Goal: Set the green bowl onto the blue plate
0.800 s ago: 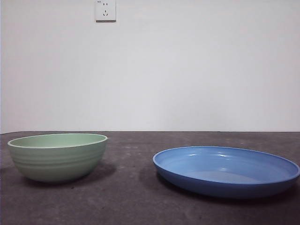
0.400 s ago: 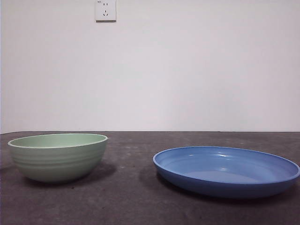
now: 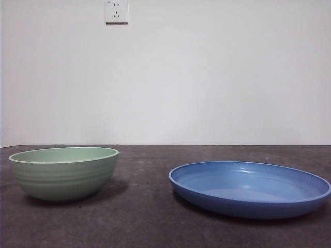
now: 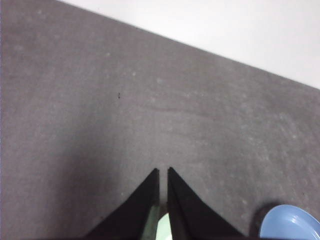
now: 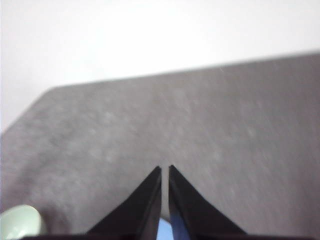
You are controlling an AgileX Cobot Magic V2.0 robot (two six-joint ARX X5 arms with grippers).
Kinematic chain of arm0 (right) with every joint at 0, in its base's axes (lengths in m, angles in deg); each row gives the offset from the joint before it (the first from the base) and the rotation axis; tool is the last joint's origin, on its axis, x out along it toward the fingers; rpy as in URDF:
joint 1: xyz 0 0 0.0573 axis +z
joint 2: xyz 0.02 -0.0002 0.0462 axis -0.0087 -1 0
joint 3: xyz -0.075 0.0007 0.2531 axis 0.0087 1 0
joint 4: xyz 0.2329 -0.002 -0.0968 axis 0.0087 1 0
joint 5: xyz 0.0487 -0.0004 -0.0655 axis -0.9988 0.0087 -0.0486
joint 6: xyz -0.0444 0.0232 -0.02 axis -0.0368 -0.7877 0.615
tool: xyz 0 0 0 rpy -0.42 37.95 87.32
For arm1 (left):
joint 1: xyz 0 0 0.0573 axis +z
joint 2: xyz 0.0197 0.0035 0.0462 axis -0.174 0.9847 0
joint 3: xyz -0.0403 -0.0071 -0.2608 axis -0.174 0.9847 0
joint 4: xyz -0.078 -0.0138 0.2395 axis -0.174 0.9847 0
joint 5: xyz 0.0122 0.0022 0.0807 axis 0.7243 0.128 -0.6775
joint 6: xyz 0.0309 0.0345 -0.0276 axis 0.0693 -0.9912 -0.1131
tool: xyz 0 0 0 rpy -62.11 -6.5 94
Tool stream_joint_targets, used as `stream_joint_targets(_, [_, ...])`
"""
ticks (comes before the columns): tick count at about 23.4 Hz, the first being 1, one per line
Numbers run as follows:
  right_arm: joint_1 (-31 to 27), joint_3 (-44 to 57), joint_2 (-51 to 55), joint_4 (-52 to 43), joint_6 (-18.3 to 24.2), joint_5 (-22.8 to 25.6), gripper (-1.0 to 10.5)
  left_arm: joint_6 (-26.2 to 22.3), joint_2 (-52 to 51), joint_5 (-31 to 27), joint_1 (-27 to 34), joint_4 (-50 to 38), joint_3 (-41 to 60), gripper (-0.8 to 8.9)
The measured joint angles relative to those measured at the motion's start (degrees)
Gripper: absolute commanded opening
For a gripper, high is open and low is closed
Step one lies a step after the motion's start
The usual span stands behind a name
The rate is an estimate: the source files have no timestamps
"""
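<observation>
So nothing on the table has really budged in the last second. The green bowl (image 3: 64, 172) sits upright on the dark table (image 3: 145, 217), same spot as before, and the blue plate (image 3: 250, 188) lies flat well apart from the bowl, off to the bowl's side with a strip of bare tabletop between them. The bowl is empty, the plate is empty, and neither has shifted.

Neither arm shows in the front view at all — so both are up and out of the working area. From the wrist cameras, the left gripper (image 4: 163, 172) has its jaws pinched together with only a hairline gap, holding nothing; a sliver of the bowl's pale green shows just under its jaws, and a bit of the plate's rim peeks in nearby. The right gripper (image 5: 165, 170) is likewise clenched on nothing, with blue showing right beneath it and a bit of the bowl off to one side.

My read: the task hasn't started. No approach yet and no grasp, so the whole pick-and-place is left. Since the left gripper hangs over the bowl, I'd guess it's the one to go down, and it'd need to spread its jaws first to take the bowl's rim.
</observation>
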Motion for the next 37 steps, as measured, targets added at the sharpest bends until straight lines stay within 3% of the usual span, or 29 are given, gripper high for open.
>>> stream_joint_targets(13, [4.3,-1.7,4.2,-6.1,0.0,-7.8,0.3,0.0,0.6,0.0,-0.6,3.0,-2.9,0.28])
stream_joint_targets(17, [4.2,-1.7,3.5,-4.4,-0.6,-5.6,3.0,0.0,0.7,1.8,-1.0,3.7,-2.9,0.39])
stream_joint_targets(19, [4.2,-1.7,2.3,-3.1,-0.9,-5.6,3.7,0.0,0.8,2.8,-1.1,3.7,-2.9,0.80])
stream_joint_targets(25, [4.2,-1.7,-4.4,2.8,-1.0,-5.6,4.6,-1.1,3.2,7.9,-1.2,4.5,-2.9,4.18])
stream_joint_targets(29, [4.2,-1.9,-7.8,7.5,-1.0,-5.6,5.9,-2.8,5.7,9.0,-2.3,6.6,-2.9,4.46])
stream_joint_targets(37, [4.2,-2.1,-12.1,14.6,0.8,-5.8,6.0,-5.2,11.9,9.5,-4.4,9.7,-2.9,4.77])
